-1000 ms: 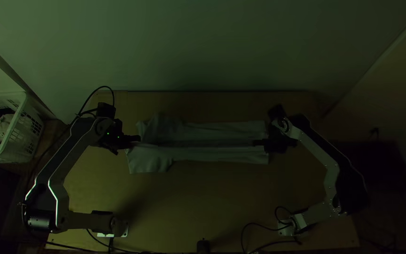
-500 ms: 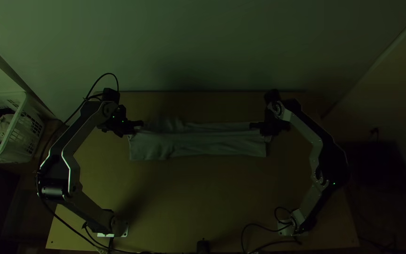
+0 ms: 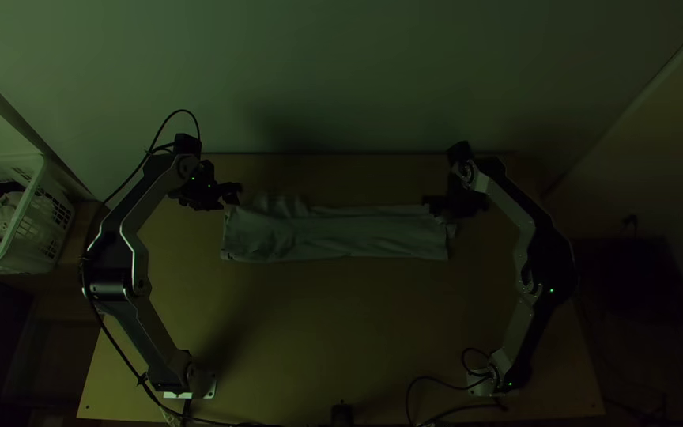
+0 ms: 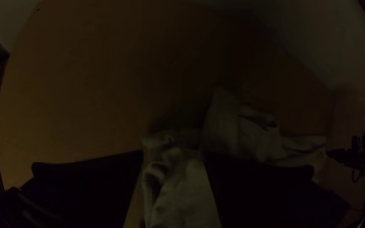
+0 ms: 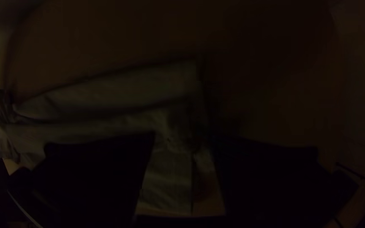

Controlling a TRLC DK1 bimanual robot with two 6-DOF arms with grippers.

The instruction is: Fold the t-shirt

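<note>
In the top view the t-shirt (image 3: 333, 236) lies as a long narrow folded strip across the table, rumpled at its left end. At that end's far corner is my left gripper (image 3: 235, 196). My right gripper (image 3: 430, 207) is over the far corner of the strip's right end. In the left wrist view my left gripper (image 4: 172, 158) stands open, with bunched fabric (image 4: 182, 185) showing between its fingers. The right wrist view has my right gripper (image 5: 184, 141) open too, cloth layers (image 5: 167, 177) lying between and beyond its fingers.
A white basket (image 3: 21, 229) holding cloth stands left of the table. Bare tabletop (image 3: 326, 332) lies on the near side of the shirt, and a pale wall (image 3: 341, 71) rises behind the table. A small black object (image 3: 342, 414) sits at the near edge.
Both grippers have moved toward the table's far edge. The shirt's near part has shifted the same way, so the strip is narrower and the dark groove along its middle is covered.
</note>
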